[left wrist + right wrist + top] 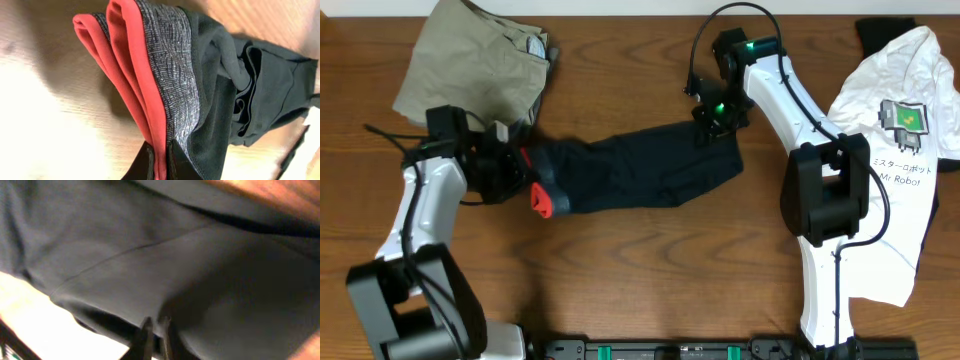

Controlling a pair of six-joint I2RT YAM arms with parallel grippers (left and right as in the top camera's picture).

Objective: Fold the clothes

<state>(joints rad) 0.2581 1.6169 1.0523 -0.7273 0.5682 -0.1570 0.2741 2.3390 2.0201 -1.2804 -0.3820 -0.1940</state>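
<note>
Between other trousers (pixel 470 55) and a T-shirt (pixel 895 160) are the clothes (pixel 650 172).

The left gripper (pixel 160 152) pinches the red edge of the grey waistband (pixel 172 70). The black trousers (pixel 270 85) hang stretched above the wooden table (pixel 50 130).

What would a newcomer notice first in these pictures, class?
The black trousers stretch across the middle, gripped by the left end effector and the right end effector. Their red-orange waistband flares brightly at the left end. A white robot-print T-shirt lies far right, khaki trousers top left.
</note>
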